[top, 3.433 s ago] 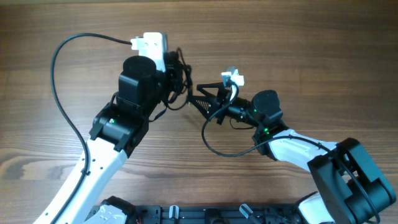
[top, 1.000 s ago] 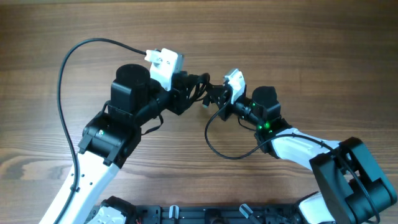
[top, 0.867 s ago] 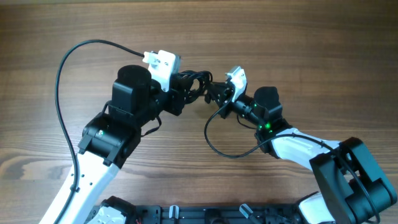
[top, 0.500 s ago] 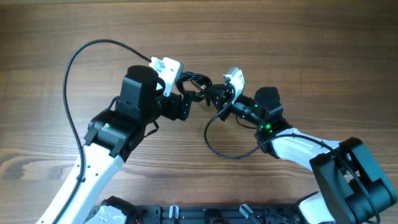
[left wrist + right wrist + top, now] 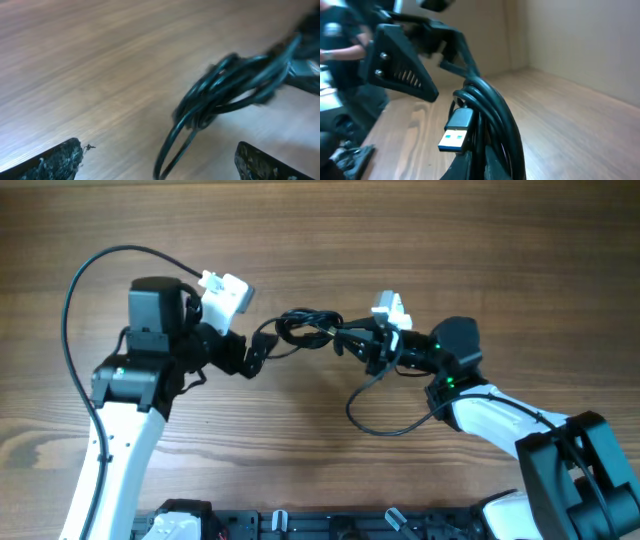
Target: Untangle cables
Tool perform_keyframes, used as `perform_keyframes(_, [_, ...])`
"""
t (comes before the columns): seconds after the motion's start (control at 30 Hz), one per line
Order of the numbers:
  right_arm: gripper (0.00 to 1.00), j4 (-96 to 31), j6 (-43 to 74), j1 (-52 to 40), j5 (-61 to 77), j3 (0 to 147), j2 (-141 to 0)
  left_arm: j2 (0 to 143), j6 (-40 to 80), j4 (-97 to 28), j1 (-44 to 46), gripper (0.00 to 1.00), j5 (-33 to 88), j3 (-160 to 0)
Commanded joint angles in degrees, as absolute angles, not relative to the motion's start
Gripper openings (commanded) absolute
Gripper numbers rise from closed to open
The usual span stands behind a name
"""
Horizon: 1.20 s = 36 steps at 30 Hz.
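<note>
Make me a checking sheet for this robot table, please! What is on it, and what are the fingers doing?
Surface: brown wooden table, no spills seen.
Job's things: cable bundle, thin black cords looped together between the arms; a USB plug with a blue inside shows on it.
Clutter: nothing seen.
Grippers: left gripper open, fingers wide, looped strands running between them ungripped; right gripper shut on the bundle.
Cables: left arm wire arches beside its arm; right arm wire loops below its gripper.
Surroundings: black rail at the near edge; pale wall, blurred.
</note>
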State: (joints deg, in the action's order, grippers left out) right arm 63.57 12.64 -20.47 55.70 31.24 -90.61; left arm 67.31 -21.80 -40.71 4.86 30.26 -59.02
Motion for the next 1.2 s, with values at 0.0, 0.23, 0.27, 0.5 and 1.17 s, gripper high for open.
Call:
perform_keyframes(0.0, [0.04, 66.52, 15.42, -20.16, 64.03, 31.44, -88.97, 67.51, -30.06, -42.28, 3.53, 1.0, 48.88, -60.05])
perform_keyframes(0.23, [0.04, 69.19, 19.33, -20.16, 65.89, 31.44, -88.97, 67.53, -30.02, -43.0, 6.0, 0.98, 49.23, -60.05])
perform_keyframes(0.27, [0.04, 70.0, 19.97, -20.16, 65.95, 31.44, -88.97, 67.53, -30.04, -43.51, 6.26, 0.97, 49.23, -60.05])
perform_keyframes(0.5, [0.04, 74.43, 22.76, -20.16, 65.93, 31.44, -88.97, 68.07, -30.04, -45.5, 6.63, 0.61, 49.17, -60.05])
perform_keyframes(1.17, [1.0, 61.04, 38.72, -20.16, 59.57, 31.44, -88.97, 68.05, -18.65, -38.96, 1.85, 0.04, 46.19, -60.05])
